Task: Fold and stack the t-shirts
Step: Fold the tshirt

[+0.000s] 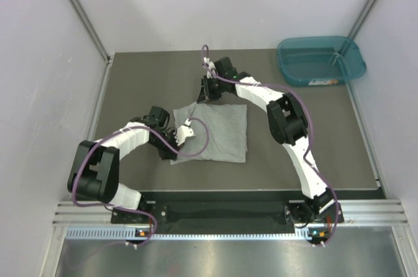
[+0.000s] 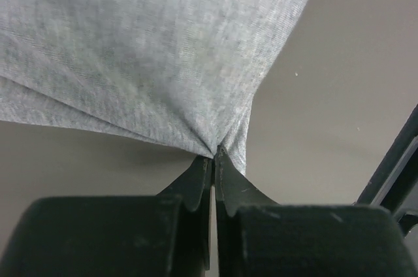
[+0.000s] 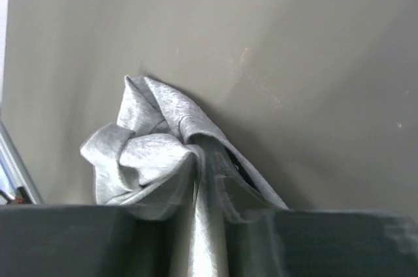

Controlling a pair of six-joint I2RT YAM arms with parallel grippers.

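the shirt (image 1: 219, 133) lies mostly flat on the desk (image 1: 313, 140), well apart from the tub (image 1: 320, 61), to its left and nearer the arms. the left jaws are pinched tight on the shirt corner farthest from the tub, cloth fanning out from the nip. the right jaws are closed on a bunched corner of that same edge, closer to the tub, likely so both ends can be carried over together for a fold.

A translucent teal plastic tub (image 1: 307, 76) sits at the far right corner of the dark grey surface (image 1: 144, 81), with a small white label on its near wall. Pale walls enclose the sides, and a ribbed metal rail (image 1: 228, 215) runs along the near edge.
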